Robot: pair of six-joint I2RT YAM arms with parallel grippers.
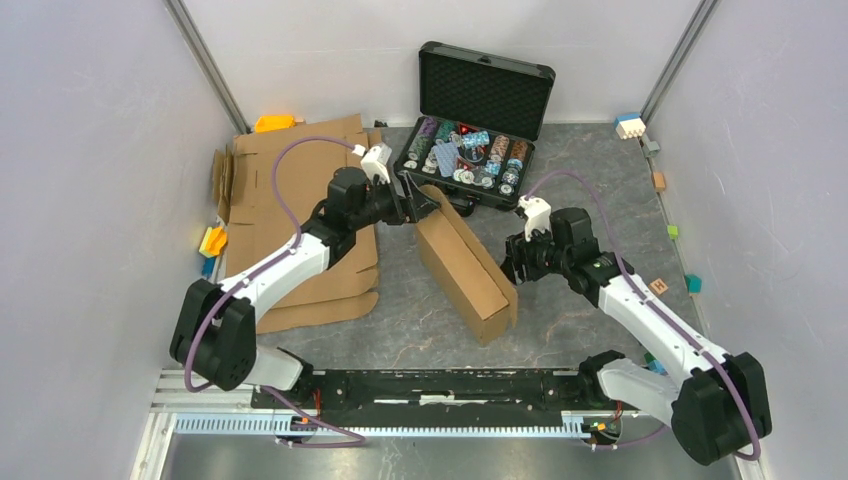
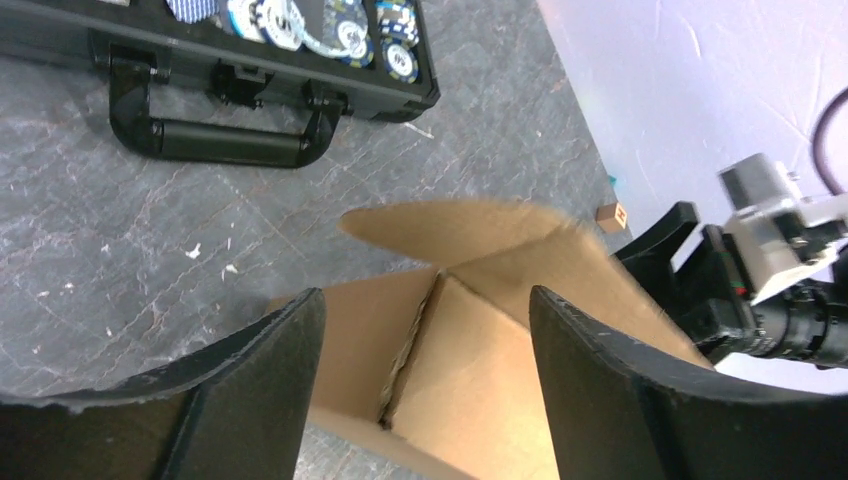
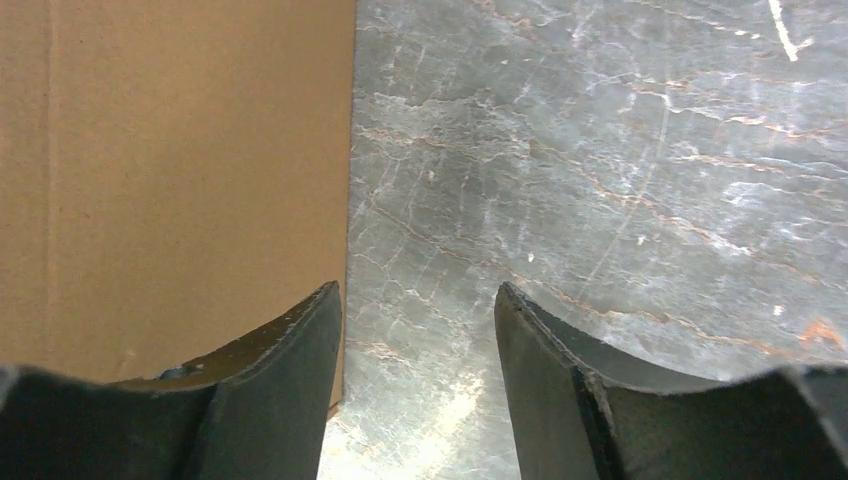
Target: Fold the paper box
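The paper box lies in the middle of the surface as a long, narrow brown shape. It is set at a slant, with one end close to the black case at the far edge and the other end pointing toward the near edge. Its top is covered by a folded-in panel, and the end flaps at the far end are loose and partly raised.

The left end effector is at that far end of the box, just beside the case's carry handle. In the left wrist view its fingers stand wide apart, with the creased inner corner of the box showing in the gap beyond them. Nothing is clamped between them.

The right end effector sits at the box's long side facing the right edge, near its nearer end. In the right wrist view it is spread moderately wide. One finger overlaps the edge of the cardboard wall, and only bare surface shows between the tips (whether that finger touches the wall cannot be told).

A pile of flat cardboard sheets lies toward the far-left corner, under the left arm. The case stands open with its lid up and colourful chips inside. Small coloured blocks sit along the right edge.
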